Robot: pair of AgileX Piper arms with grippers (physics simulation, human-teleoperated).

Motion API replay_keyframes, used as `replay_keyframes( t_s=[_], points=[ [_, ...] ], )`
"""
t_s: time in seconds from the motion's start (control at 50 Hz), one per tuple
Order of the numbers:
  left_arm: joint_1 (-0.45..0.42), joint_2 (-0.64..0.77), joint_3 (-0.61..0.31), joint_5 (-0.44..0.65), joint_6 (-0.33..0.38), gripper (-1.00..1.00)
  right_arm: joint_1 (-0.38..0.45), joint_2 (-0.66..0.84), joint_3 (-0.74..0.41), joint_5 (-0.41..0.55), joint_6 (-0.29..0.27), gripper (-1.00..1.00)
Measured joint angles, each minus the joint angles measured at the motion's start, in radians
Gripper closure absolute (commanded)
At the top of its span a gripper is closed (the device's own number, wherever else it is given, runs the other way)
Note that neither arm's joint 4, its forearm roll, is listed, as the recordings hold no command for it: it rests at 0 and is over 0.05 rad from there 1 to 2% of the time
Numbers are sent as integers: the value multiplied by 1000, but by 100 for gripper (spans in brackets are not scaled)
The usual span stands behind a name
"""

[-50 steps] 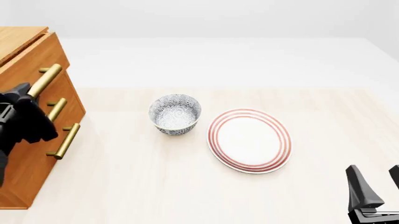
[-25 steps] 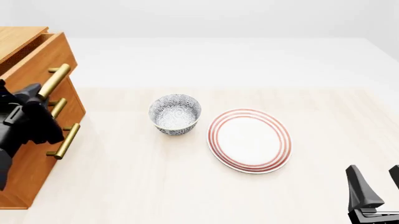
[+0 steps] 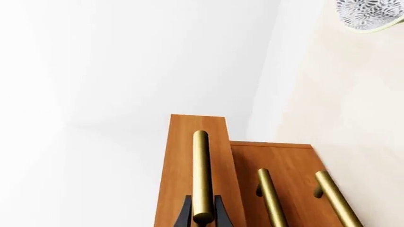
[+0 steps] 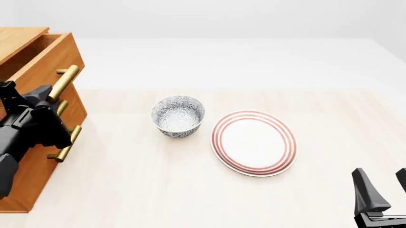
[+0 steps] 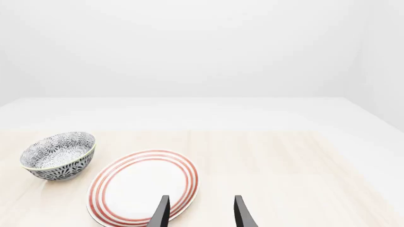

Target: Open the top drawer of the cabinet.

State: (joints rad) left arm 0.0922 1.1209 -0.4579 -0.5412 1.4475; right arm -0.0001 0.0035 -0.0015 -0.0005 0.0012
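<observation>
A pale wooden bench [image 4: 190, 190] is set before a plain white backdrop. At its left edge the cabinet [image 4: 25, 156] stands, and its top drawer [image 4: 44, 61] is seen pulled partly out, proud of the two lower fronts, with a strip of interior exposed. The opening is judged underway; more travel appears to be left. The drawer's brass handle [image 3: 200, 175] is clasped between the fingers of the left tool [image 3: 202, 215], closed on the bar's near end. The right tool [image 5: 198, 213] hangs parted and empty, well apart, at the front right corner.
</observation>
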Motion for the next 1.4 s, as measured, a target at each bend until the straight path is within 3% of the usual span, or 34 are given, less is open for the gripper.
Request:
replay_keyframes(
  t_s=[0.88,1.4],
  points=[
    [-133,15,32,-87,52,100,0,0,0,0,0,-100],
    [-211,12,23,-65,62,100,0,0,0,0,0,-100]
  ],
)
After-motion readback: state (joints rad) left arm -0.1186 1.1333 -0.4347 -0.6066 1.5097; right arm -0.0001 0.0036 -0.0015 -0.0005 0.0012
